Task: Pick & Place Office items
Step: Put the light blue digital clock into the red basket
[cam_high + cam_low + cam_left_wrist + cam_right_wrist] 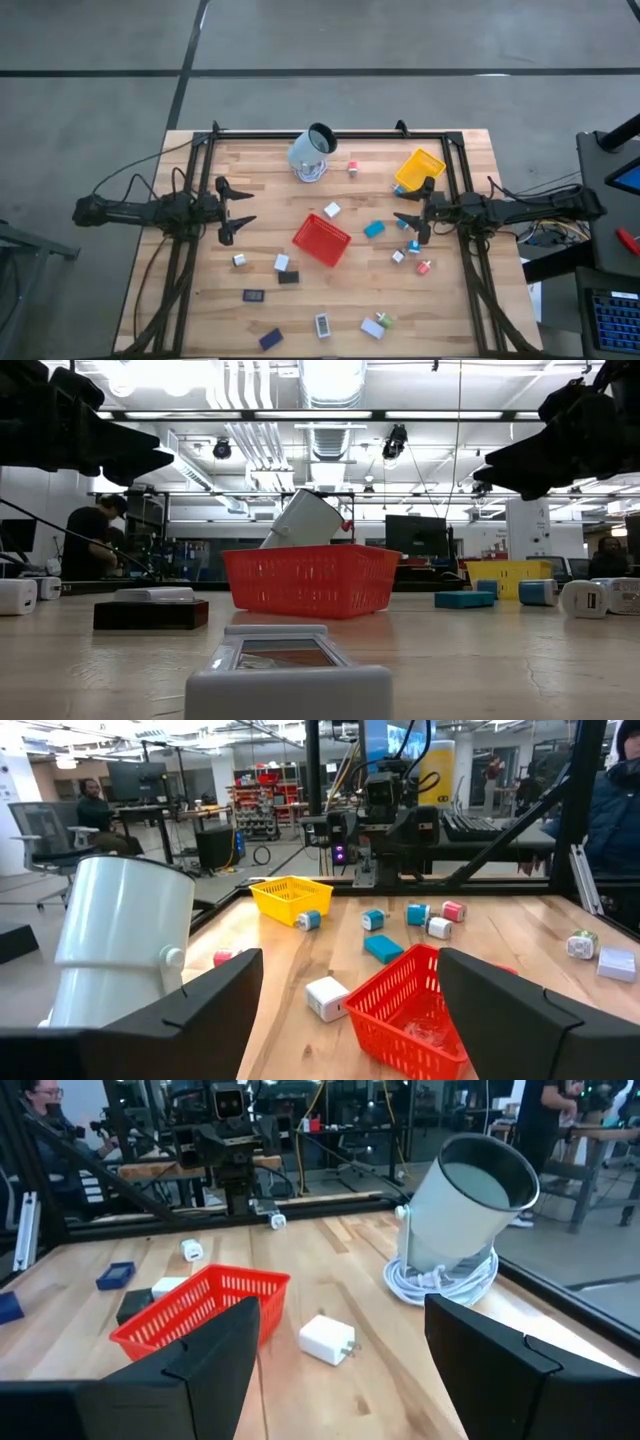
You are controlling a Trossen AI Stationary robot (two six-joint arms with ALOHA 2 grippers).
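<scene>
Both arms at table (200, 300) edges — office items (374, 229) scattered between.

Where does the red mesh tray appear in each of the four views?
High view: red mesh tray at table centre.
Low view: centre, cup behind it.
Left wrist view: lower centre-right.
Right wrist view: lower left.
Shared landmark: the tilted pale cup.

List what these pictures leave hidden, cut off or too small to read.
- Red tray contents: low view, mesh wall screens them; high view too small.
- Cup base: low view, behind the red tray.
- Yellow tray near corner: high view, under the right gripper.
- Small office items: high view, too small to identify.
- Left gripper finger bases: left wrist view, cut by the bottom edge.
</scene>
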